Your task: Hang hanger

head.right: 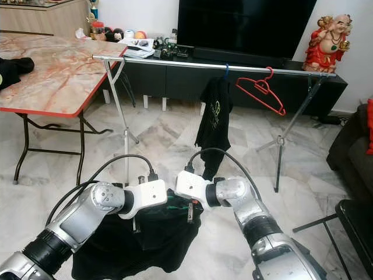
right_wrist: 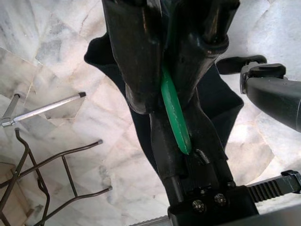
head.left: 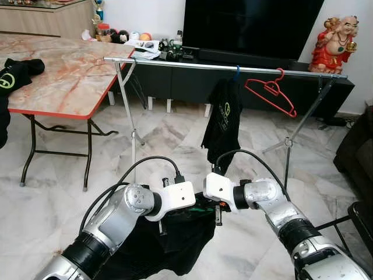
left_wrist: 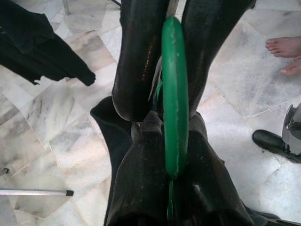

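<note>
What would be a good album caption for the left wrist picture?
Left gripper clamping a green hanger with a black garment above a marble floor.

Readable text: none we can make out.
Black shirt [head.left: 223,119] hanging on the rail [head.left: 175,65] carries a green round logo, lettering too small; black garment [head.left: 14,73] on the table at 10 o'clock shows a similar green mark, unreadable.

Both arms bent inward, left end effector [left_wrist: 175,61] and right end effector [right_wrist: 165,61] clamped.

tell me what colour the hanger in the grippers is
Green hanger, clearest in the left wrist view.
</note>
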You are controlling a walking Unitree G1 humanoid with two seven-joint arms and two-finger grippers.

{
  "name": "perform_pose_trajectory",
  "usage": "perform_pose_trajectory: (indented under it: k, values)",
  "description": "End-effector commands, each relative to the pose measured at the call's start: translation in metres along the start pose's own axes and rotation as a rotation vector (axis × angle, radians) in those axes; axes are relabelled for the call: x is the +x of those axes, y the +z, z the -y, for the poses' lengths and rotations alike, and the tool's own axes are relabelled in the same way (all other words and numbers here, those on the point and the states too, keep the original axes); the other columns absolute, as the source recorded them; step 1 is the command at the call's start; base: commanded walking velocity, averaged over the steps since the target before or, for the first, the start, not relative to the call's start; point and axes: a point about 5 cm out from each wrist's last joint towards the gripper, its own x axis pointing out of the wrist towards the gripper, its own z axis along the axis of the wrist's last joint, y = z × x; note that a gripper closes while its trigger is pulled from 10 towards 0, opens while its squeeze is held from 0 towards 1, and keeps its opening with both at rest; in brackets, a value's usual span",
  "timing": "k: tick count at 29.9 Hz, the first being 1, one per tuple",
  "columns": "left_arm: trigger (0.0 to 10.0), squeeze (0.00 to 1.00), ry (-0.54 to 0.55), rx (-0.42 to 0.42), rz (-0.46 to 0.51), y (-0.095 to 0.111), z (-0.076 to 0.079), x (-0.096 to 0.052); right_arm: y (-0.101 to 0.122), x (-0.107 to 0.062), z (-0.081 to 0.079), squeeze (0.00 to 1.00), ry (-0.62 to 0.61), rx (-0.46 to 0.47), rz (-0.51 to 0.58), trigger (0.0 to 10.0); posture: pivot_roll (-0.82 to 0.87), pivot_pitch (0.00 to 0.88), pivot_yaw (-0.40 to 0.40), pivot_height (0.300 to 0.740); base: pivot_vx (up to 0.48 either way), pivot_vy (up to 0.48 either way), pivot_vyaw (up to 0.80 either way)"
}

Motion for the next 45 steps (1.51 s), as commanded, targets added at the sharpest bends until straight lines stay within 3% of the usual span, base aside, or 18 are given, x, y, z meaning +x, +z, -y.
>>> perform_pose_trajectory:
  k: [1, 2, 7, 10, 18, 19, 20, 21, 27, 30, 33, 36, 37, 38, 45]
  values:
    - [0.0, 0.0, -0.04, 0.035, -0.012, 0.004, 0.006, 0.004, 0.014, -0.007, 0.016, 0.59, -0.087, -0.027, 0.032, 10.0, 0.14, 0.0, -0.077, 0.74, 0.0, 0.0, 0.0]
    - [0.0, 0.0, -0.04, 0.036, -0.012, 0.004, 0.006, 0.004, 0.014, -0.007, 0.016, 1.0, -0.087, -0.023, 0.031, 10.0, 0.14, 0.0, -0.077, 0.74, 0.0, 0.0, 0.0]
    - [0.0, 0.0, -0.04, 0.037, -0.013, 0.004, 0.006, 0.004, 0.009, -0.013, 0.009, 1.0, 0.01, -0.043, 0.015, 10.0, 0.14, 0.0, -0.076, 0.74, 0.0, 0.0, 0.0]
    - [0.0, 0.0, -0.041, 0.038, -0.011, 0.004, 0.006, 0.004, -0.004, -0.019, 0.002, 1.0, 0.072, -0.07, -0.067, 10.0, 0.14, 0.0, -0.077, 0.74, 0.0, 0.0, 0.0]
    - [0.0, 0.0, 0.005, 0.016, -0.008, 0.0, 0.002, 0.0, -0.032, -0.038, 0.003, 1.0, -0.028, -0.068, -0.23, 10.0, 0.14, 0.0, -0.078, 0.74, 0.0, 0.0, 0.0]
    - [0.0, 0.0, 0.012, 0.008, -0.007, -0.002, 0.001, -0.001, -0.035, -0.039, 0.004, 0.21, -0.064, -0.054, -0.236, 10.0, 0.14, 0.0, -0.078, 0.74, 0.0, 0.0, 0.0]
    - [0.0, 0.0, 0.018, -0.002, -0.005, -0.003, 0.001, -0.002, -0.037, -0.041, 0.006, 0.05, -0.101, -0.037, -0.243, 10.0, 0.14, 0.0, -0.078, 0.74, 0.0, 0.0, 0.0]
    - [0.0, 0.0, 0.05, -0.028, 0.003, -0.006, -0.002, -0.006, -0.044, -0.047, 0.009, 0.0, -0.203, -0.005, -0.266, 10.0, 0.13, 0.0, -0.077, 0.74, 0.0, 0.0, 0.0]
    - [0.0, 0.0, 0.139, -0.113, 0.024, -0.016, -0.011, -0.018, -0.072, -0.06, 0.01, 0.0, -0.57, 0.188, -0.308, 10.0, 0.13, 0.0, -0.072, 0.74, 0.0, 0.0, 0.0]
    - [0.0, 0.0, 0.18, -0.176, 0.073, -0.017, -0.015, -0.023, -0.078, -0.059, 0.007, 0.0, -0.754, 0.31, -0.218, 10.0, 0.13, 0.0, -0.069, 0.74, 0.0, 0.0, 0.0]
    - [0.0, 0.0, 0.192, -0.218, 0.113, -0.014, -0.017, -0.024, -0.082, -0.056, 0.001, 0.0, -0.809, 0.36, -0.182, 10.0, 0.12, 0.0, -0.065, 0.74, 0.0, 0.0, 0.0]
    - [0.0, 0.0, 0.211, -0.288, 0.235, 0.0, -0.021, -0.026, -0.098, -0.03, -0.03, 0.0, -0.892, 0.644, -0.034, 10.0, 0.13, 0.0, -0.059, 0.74, 0.0, 0.0, 0.0]
    - [0.0, 0.0, 0.211, -0.288, 0.235, 0.0, -0.021, -0.026, -0.098, -0.03, -0.03, 0.0, -0.892, 0.644, -0.034, 10.0, 0.13, 0.0, -0.059, 0.74, 0.0, 0.0, 0.0]
    - [0.0, 0.0, 0.232, -0.319, 0.303, 0.011, -0.025, -0.026, -0.103, -0.016, -0.048, 0.0, -0.906, 0.762, 0.02, 10.0, 0.13, 0.0, -0.057, 0.74, 0.0, 0.0, 0.0]
    - [0.0, 0.0, 0.24, -0.368, 0.389, 0.025, -0.027, -0.027, -0.115, -0.008, -0.069, 0.0, -1.007, 0.858, -0.005, 10.0, 0.13, 0.0, -0.057, 0.74, 0.0, 0.0, 0.0]
